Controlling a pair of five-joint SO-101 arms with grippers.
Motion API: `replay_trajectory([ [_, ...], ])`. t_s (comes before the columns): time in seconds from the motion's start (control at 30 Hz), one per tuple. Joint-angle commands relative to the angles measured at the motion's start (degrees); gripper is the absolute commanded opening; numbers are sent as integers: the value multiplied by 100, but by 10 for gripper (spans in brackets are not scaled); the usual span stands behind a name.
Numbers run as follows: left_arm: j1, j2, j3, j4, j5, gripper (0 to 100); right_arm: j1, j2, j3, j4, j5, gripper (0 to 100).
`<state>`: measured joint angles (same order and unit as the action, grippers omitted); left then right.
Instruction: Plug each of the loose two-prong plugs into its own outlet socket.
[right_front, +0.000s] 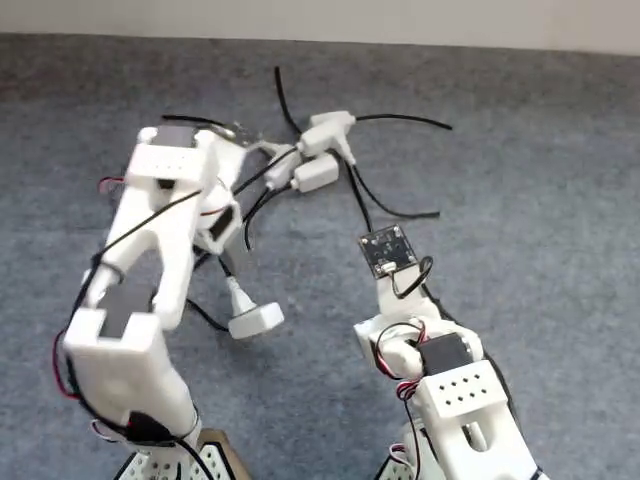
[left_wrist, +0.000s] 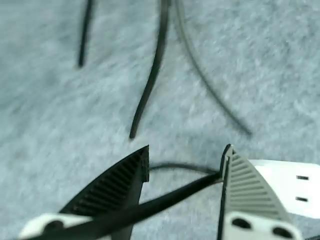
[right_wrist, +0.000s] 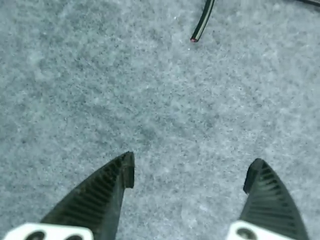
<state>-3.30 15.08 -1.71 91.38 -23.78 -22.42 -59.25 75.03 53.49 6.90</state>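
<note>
Left gripper spread, socket just beside one finger — nothing pinched. Right gripper spread over the carpet. One socket lies loose, well apart from the other white pieces — looks barely started.

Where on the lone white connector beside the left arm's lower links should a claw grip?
Take the white connector by its blocky body, coming straight down from above and squeezing across its short width. It lies flat on the carpet with bare space around it; its tapered neck is slimmer and would likely slip.
</note>
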Motion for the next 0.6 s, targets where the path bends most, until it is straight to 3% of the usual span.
replay_trajectory([
  [0.0,31,-1200,857,18,-273,229,31,-92,-40,-92,53,339],
  [0.07,92,-1666,1552,-193,-167,222,31,-92,-40,-92,53,339],
  [0.23,-31,-2484,2615,-1257,-141,73,31,-92,-40,-92,53,339],
  [0.33,-40,-2563,2466,-1477,-422,1,31,-92,-40,-92,53,339],
  [0.57,101,-2510,1191,-1829,-431,4,31,-92,-40,-92,53,339],
])
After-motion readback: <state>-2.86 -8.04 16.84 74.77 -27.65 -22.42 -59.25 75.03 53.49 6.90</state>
